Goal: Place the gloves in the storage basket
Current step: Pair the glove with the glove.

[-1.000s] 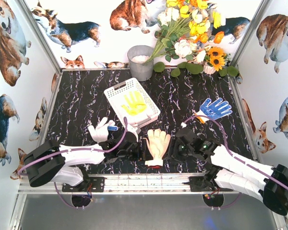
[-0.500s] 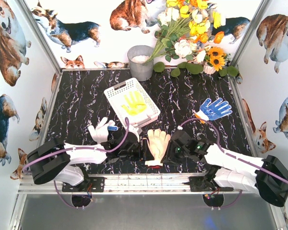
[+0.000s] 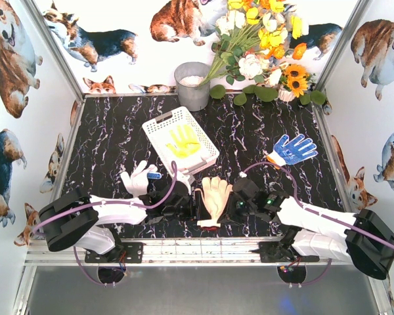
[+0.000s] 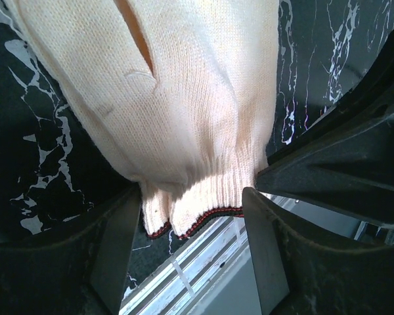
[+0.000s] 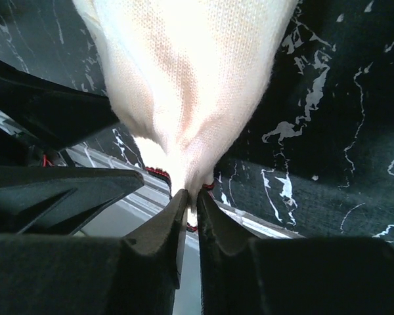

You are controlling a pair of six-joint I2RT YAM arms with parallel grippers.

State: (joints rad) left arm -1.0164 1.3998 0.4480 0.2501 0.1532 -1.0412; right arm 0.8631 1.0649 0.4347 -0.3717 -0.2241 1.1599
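Note:
A cream glove (image 3: 215, 195) with a red-trimmed cuff lies near the table's front edge, between my two grippers. My right gripper (image 3: 228, 205) is shut on its cuff, and the knit (image 5: 184, 79) bunches into the pinched jaws (image 5: 192, 194). My left gripper (image 3: 196, 209) is open, its fingers (image 4: 121, 243) standing on either side of the same cuff (image 4: 197, 197). The white storage basket (image 3: 163, 125) holds a yellow glove (image 3: 184, 142). A blue glove (image 3: 293, 149) lies at the right. A white glove (image 3: 138, 178) with a blue mark lies at the left.
A grey round bucket (image 3: 192, 85) stands behind the basket, and a bunch of flowers (image 3: 262, 46) fills the back right. The metal rail (image 3: 203, 249) of the table's front edge runs just below the cream glove's cuff. Printed walls close in both sides.
My right gripper has slid left up to the cream glove and closed on its cuff. My left gripper's fingers have narrowed a little around the cuff.

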